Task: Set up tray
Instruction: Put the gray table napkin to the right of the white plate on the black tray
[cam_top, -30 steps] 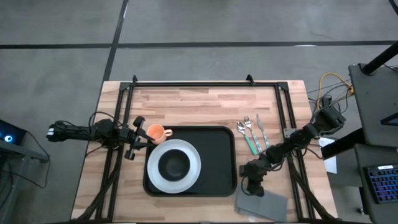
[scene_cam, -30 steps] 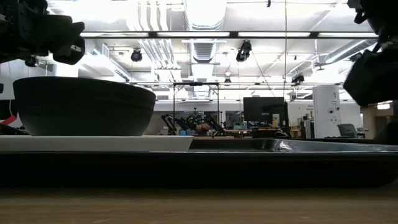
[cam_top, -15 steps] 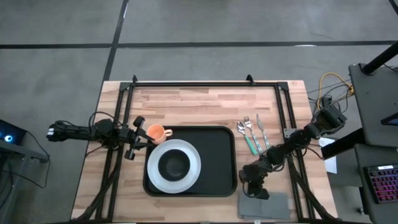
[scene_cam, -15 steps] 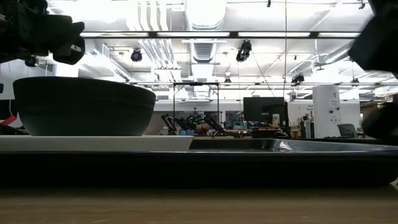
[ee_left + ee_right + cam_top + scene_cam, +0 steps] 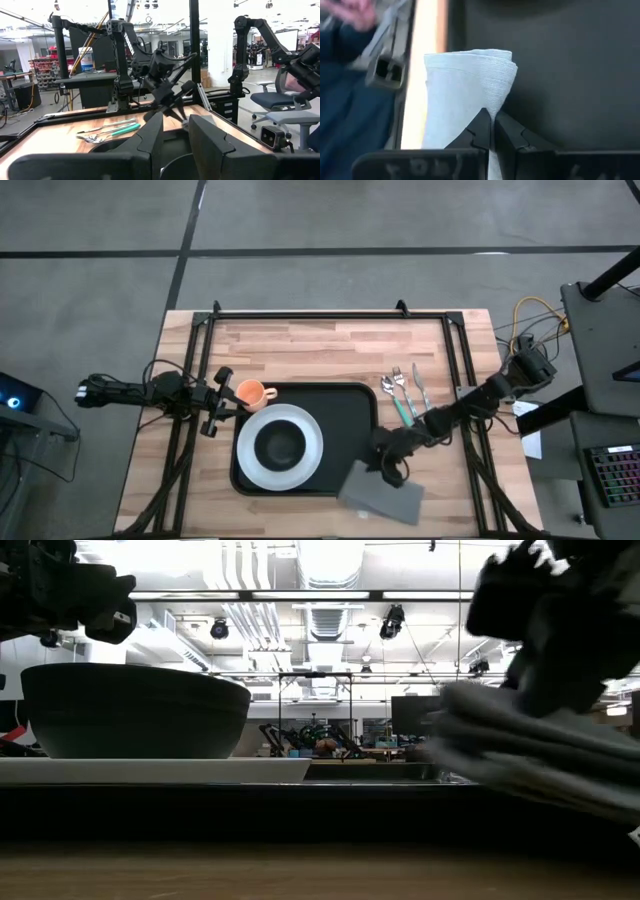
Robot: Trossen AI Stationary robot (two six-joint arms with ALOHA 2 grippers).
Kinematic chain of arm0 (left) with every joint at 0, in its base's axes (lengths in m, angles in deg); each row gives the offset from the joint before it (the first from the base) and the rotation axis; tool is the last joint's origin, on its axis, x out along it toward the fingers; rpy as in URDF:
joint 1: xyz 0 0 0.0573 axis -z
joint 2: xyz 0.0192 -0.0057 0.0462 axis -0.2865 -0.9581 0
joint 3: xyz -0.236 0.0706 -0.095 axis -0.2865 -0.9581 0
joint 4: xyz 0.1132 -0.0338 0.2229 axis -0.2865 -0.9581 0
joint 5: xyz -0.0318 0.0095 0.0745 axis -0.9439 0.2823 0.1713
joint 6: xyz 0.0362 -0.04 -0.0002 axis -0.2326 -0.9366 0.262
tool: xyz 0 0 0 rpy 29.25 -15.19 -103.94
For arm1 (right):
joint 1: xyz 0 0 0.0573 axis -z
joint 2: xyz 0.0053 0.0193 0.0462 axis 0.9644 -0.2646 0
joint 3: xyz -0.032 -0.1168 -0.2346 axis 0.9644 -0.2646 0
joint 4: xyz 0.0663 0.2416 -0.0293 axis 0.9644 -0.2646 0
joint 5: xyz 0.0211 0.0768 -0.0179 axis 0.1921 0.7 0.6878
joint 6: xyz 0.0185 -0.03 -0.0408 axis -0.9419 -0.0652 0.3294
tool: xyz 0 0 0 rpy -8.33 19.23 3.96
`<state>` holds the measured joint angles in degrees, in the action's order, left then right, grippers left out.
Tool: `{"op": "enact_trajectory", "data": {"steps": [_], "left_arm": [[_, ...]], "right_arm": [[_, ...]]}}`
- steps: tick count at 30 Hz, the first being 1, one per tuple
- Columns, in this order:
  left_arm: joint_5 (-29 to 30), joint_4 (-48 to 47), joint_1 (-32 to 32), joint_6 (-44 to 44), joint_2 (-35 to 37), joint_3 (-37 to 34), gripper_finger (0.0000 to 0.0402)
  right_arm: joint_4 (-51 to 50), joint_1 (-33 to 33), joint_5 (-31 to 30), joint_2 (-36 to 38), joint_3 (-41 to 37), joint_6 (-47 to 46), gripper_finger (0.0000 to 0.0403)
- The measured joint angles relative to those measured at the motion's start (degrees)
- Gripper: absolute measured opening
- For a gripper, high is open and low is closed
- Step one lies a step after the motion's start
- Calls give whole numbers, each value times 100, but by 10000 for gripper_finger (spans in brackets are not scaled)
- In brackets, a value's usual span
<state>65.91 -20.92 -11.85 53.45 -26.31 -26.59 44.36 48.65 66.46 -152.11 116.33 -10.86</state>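
Observation:
The black tray (image 5: 352,408) lies mid-table and carries a white plate (image 5: 306,426) with a dark bowl (image 5: 280,446) on it. A grey folded napkin (image 5: 382,492) hangs tilted over the tray's near right corner, with my right gripper (image 5: 388,468) shut on it. In the low view the napkin (image 5: 530,755) shows above the tray's rim. My left gripper (image 5: 220,402) waits open at the tray's left side, beside an orange cup (image 5: 250,392), with nothing between its fingers. My right gripper pinches a folded edge of the napkin (image 5: 492,107) between its two fingers, several layers together. The fingers come slanting down from the table's right side. The napkin spreads out beyond the fingertips, tilted and lifted off the table.
A green-handled spoon, a fork and a knife (image 5: 405,395) lie on the wood to the right of the tray. Black frame rails (image 5: 460,360) run along both table sides. Bare wood lies behind the tray.
My right gripper has risen and gone toward the table's left, tipping up less steeply as it went. The napkin has come up off the table near the front right and now hangs over the tray's near right corner, turned about.

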Motion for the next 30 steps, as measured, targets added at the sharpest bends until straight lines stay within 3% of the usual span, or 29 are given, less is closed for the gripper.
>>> {"op": "enact_trajectory", "data": {"steps": [23, 30], "left_arm": [[-2, 4, 0, -2, 0, 0, 75], [-1, 4, 0, -2, 0, 0, 75]], "right_arm": [[44, -48, -2906, 4, -102, -2176, 8], [37, -51, -3439, -31, -125, -2545, 8]]}}
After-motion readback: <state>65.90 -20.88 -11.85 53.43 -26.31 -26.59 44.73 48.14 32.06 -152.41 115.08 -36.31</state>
